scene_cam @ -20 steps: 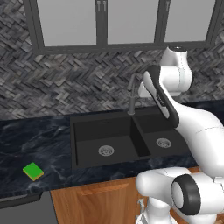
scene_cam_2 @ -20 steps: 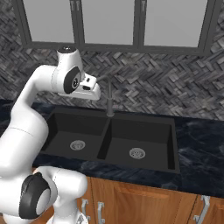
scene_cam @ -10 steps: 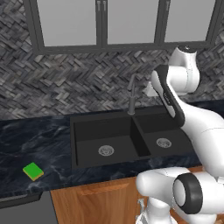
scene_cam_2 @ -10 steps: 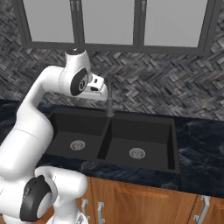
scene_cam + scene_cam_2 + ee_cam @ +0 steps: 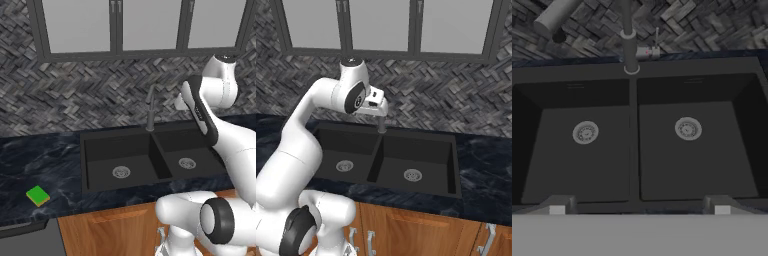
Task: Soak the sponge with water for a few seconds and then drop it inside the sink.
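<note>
My arm has swung toward the right of the left view, jaws wide and empty above the sink (image 5: 632,150), while the sponge (image 5: 37,195) waits lower left on the desk (image 5: 30,165).

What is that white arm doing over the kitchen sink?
The arm holds its hand open and empty above the black double-basin sink, close to the faucet. No water is running, and both basins look dry. The green sponge it is meant to wet lies untouched on the dark counter, to the left of the sink. Soaking has not begun.
</note>
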Controlling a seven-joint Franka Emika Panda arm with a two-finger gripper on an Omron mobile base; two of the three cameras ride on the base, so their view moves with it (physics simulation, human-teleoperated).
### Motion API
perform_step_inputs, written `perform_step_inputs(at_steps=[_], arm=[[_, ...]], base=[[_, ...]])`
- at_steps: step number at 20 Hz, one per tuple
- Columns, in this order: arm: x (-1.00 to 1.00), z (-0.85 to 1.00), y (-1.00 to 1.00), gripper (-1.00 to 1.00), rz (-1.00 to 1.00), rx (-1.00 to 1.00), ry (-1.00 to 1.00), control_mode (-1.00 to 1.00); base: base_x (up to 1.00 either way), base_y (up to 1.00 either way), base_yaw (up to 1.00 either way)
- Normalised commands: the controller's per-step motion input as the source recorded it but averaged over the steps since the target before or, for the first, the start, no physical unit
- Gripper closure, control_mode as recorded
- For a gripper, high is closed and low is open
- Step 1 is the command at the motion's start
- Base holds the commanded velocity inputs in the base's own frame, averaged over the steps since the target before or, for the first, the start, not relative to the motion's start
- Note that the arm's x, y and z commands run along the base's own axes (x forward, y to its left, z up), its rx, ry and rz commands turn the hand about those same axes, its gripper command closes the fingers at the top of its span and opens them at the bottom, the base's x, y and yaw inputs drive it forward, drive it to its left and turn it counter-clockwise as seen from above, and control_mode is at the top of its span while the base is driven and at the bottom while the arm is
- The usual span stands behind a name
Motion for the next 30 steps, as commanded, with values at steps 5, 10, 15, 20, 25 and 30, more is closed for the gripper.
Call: perform_step_inputs(at_steps=[5, 10, 15, 20, 25, 30], arm=[[0.00, -0.04, -0.18, -1.00, 0.00, 0.00, -0.11, -1.00], [0.00, -0.09, -0.21, -1.00, 0.01, 0.09, -0.18, -1.00], [0.00, 0.00, -0.15, -1.00, 0.04, 0.09, -0.20, -1.00], [0.00, 0.00, -0.11, -1.00, 0.04, 0.03, -0.10, -1.00], [0.00, 0.00, 0.00, -1.00, 0.06, 0.00, -0.05, -1.00], [-0.01, 0.00, 0.00, -1.00, 0.09, 0.00, -0.03, -1.00]], base=[[0.00, 0.00, 0.00], [0.00, 0.00, 0.00], [0.00, 0.00, 0.00], [0.00, 0.00, 0.00], [0.00, 0.00, 0.00], [0.00, 0.00, 0.00]])
